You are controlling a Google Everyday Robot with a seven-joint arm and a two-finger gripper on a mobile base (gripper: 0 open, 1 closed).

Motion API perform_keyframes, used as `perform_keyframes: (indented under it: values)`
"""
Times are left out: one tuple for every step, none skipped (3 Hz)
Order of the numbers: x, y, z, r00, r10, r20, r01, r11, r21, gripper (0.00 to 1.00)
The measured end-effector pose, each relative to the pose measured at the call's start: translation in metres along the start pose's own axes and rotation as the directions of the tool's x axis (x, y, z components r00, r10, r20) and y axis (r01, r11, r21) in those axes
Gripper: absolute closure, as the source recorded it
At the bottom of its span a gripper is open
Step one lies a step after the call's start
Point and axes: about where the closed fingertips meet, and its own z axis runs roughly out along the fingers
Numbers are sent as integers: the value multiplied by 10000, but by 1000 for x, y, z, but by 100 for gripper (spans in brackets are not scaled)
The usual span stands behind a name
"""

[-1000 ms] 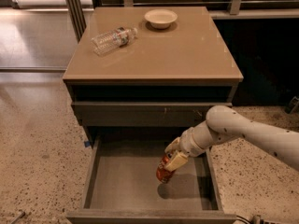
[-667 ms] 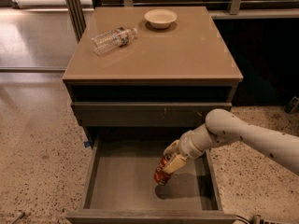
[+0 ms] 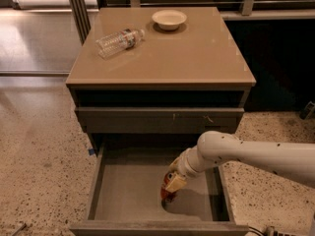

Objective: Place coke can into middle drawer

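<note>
Camera view gives you the gripper (image 3: 172, 183) low inside the open middle drawer (image 3: 125, 191), below the front edge of the worktop (image 3: 187, 58) and nearer its right front corner. It grips the coke can (image 3: 166, 195), which sits just under it, tilted, at or very near the drawer floor. You see a water bottle (image 3: 118, 41) near the back left corner and a bowl (image 3: 169, 19) at the back edge.

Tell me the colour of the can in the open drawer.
Red-orange coke can, held by the gripper inside the middle drawer; camera view.
</note>
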Motion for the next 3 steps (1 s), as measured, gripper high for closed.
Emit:
perform_keyframes:
  values:
    - [0,0,0,10000,0,0,0,10000,0,100]
    - [23,8,34,9970,99,-764,-117,9997,-234,100]
    - [32,12,49,9934,141,-1138,-177,9994,-301,100]
